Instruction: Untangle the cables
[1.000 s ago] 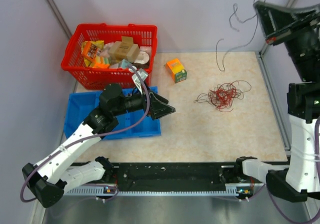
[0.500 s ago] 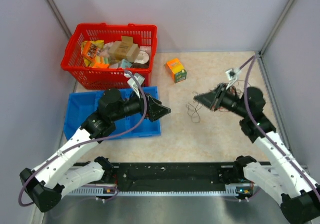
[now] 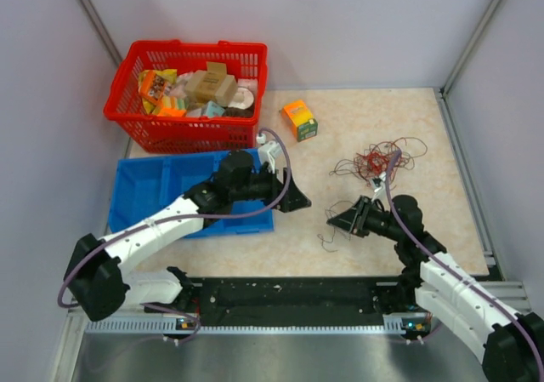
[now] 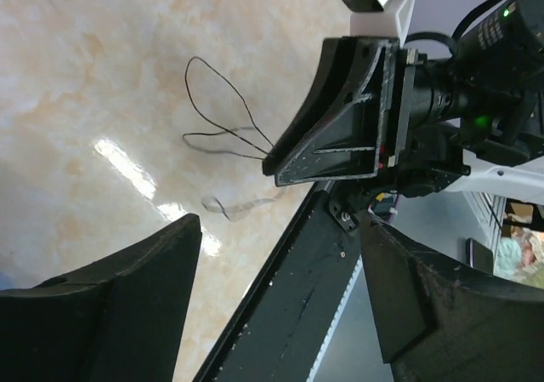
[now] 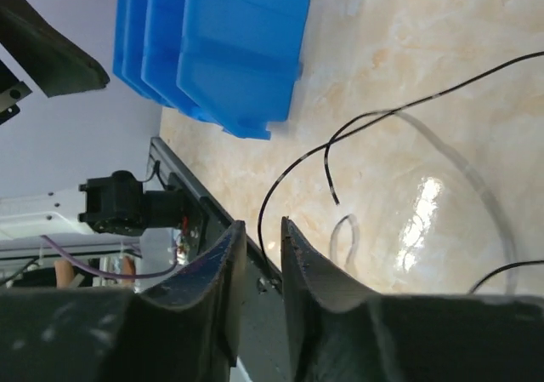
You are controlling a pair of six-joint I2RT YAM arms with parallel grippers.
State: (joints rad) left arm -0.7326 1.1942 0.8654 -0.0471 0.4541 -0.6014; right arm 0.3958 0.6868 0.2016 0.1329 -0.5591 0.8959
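So the right tool (image 3: 333, 221) is low over the beige marbled worktop (image 3: 442, 220), jaws nearly shut with just a slim gap showing in its wrist view. One thin black wire strand (image 4: 223, 125) loops out right at its tip, and I honestly can't tell whether it's pinched or just lying there. The left tool (image 3: 299, 202) sits just across from it, jaws spread wide and holding nothing.

My read on the step: the black strand is being drawn away from the main tangle of red and dark hair-thin wires (image 3: 371, 162), which lies behind the right tool, near its wrist. To do it well I'd keep the pull slow and low, along the worktop, so the loops slide out rather than cinch into a knot. The left tool looks placed to catch the free loop, so close it only once the strand is really between the fingers.

Other stuff: the blue plastic tray (image 3: 170, 186) is right behind the left tool, the red basket full of boxes (image 3: 187, 84) beyond it, and a small orange carton (image 3: 299, 118) off past both tools. None of that blocks the pull. The two tools crowding each other is the real risk.
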